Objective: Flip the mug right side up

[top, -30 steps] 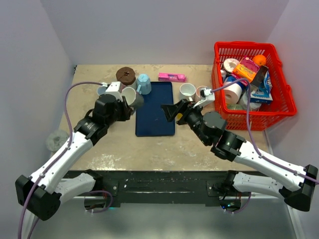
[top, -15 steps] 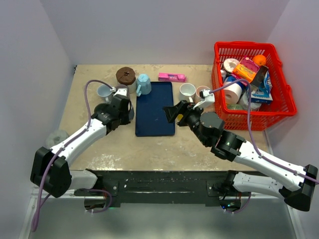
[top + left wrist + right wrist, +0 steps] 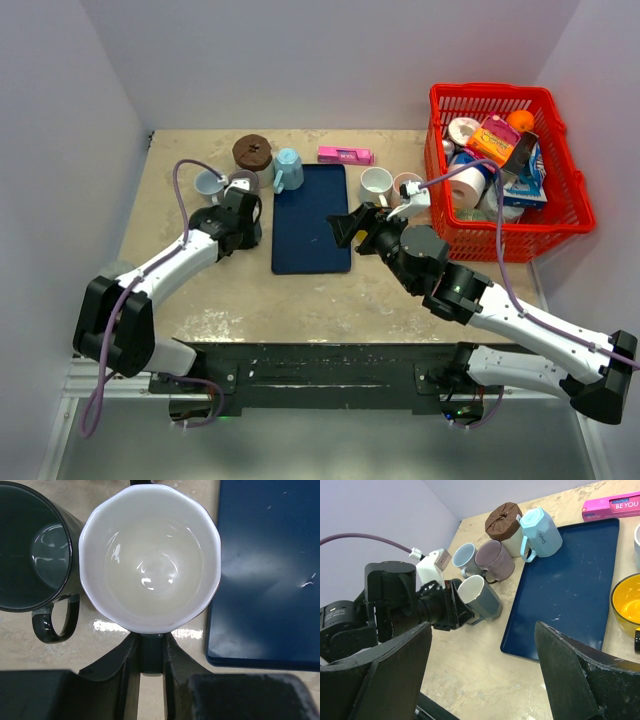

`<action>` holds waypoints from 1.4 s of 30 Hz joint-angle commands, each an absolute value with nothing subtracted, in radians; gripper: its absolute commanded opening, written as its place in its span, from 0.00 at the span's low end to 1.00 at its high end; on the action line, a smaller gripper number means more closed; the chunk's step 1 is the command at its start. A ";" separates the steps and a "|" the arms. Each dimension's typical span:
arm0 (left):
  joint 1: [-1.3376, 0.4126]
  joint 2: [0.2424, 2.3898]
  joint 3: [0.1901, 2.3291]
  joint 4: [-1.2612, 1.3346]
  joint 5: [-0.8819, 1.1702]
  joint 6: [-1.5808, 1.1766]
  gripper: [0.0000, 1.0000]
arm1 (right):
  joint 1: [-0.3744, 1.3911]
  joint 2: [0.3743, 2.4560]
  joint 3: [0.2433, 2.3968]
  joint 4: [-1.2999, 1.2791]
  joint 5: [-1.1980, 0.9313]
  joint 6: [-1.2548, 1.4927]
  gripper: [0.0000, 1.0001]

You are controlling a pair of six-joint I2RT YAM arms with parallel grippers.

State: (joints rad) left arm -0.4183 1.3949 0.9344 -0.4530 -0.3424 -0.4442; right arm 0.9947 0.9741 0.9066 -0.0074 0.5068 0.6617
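My left tool pinches the mug at the tray's nine o'clock, mouth facing upward. I judge only release is left. The right tool gapes wide.

Blue tray lies near crowded red basket.

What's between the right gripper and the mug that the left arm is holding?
The dark blue tray lies between the right gripper and the grey mug; the top view and right wrist view both show it.
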 commanded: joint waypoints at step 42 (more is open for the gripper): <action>-0.402 1.725 1.484 -0.360 -0.022 -0.063 0.87 | 0.994 0.873 0.917 -0.080 0.568 0.653 0.86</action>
